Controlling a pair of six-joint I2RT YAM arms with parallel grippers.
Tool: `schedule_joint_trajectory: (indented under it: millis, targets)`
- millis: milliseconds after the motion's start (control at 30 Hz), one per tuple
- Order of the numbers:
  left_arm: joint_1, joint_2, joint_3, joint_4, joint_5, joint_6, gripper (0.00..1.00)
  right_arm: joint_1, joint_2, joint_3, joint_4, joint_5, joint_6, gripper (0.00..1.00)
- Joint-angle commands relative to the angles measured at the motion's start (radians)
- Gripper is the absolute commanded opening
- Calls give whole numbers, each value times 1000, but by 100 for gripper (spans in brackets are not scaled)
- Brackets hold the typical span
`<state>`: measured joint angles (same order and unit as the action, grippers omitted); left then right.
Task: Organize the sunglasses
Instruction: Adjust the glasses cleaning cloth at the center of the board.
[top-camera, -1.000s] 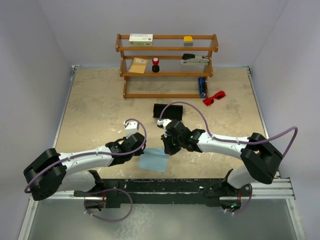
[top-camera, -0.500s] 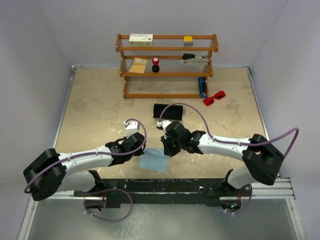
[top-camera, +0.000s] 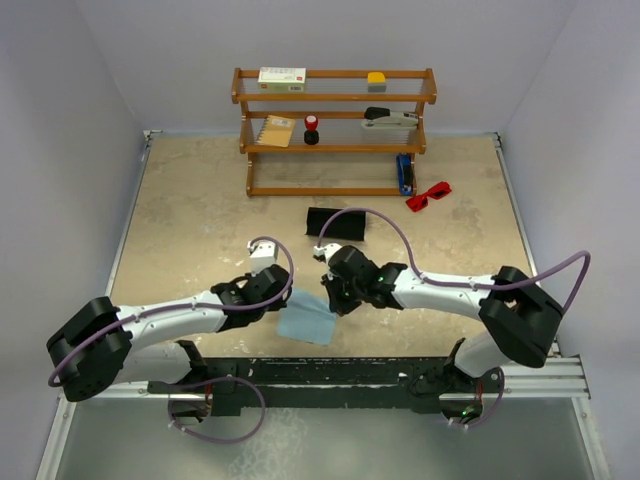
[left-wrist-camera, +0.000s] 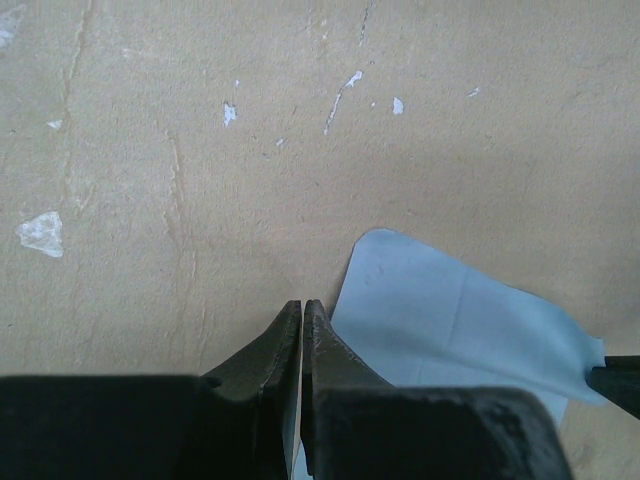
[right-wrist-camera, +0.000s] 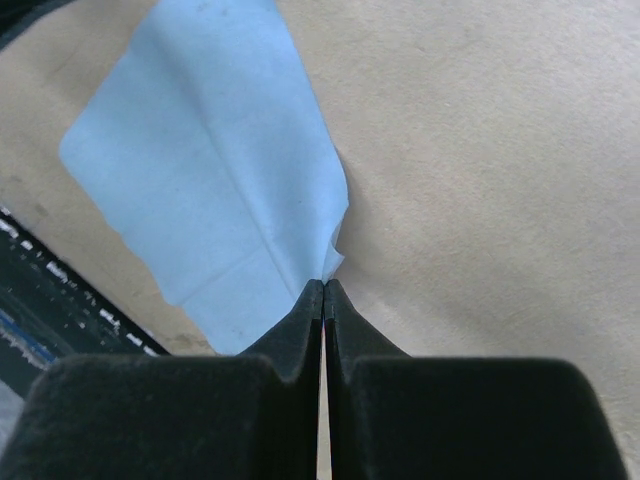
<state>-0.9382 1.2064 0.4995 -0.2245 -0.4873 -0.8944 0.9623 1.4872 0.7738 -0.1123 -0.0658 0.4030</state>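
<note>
The right fingers (right-wrist-camera: 290, 335) are pressed together, pinching a raised corner of the light blue cloth (right-wrist-camera: 200, 160). The left fingers (left-wrist-camera: 270, 350) are closed too, their tips at the cloth's other edge; whether they grip it is unclear. The red sunglasses (top-camera: 428, 195) lie on the counter (top-camera: 200, 220), well apart from both, just beside the right end of the wooden shelf (top-camera: 335, 98).

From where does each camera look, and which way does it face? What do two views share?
Top external: above and behind the bases, facing down and forward over the table, shelf and sunglasses; left arm and right arm show.
Left wrist: on the left arm, facing down past the shut left gripper at table and cloth.
Right wrist: on the right arm, facing down past the right gripper, shut on a cloth corner.
Shared: both wrist views show the same cloth.
</note>
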Motion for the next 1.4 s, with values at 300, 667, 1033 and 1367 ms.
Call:
schedule_joint_trajectory:
  millis: [300, 667, 1033, 1367]
  targets:
    - [-2, 37, 91, -3, -26, 43, 0, -15, 67, -10, 12, 118, 42, 0]
    - [-2, 40, 85, 5, -38, 38, 0, -79, 143, 67, 50, 104, -54, 0]
    - [4, 91, 92, 37, -73, 33, 14, -113, 152, 102, 42, 65, -109, 31]
    - [48, 121, 123, 90, -55, 87, 19, -113, 95, 119, 22, 68, -92, 40]
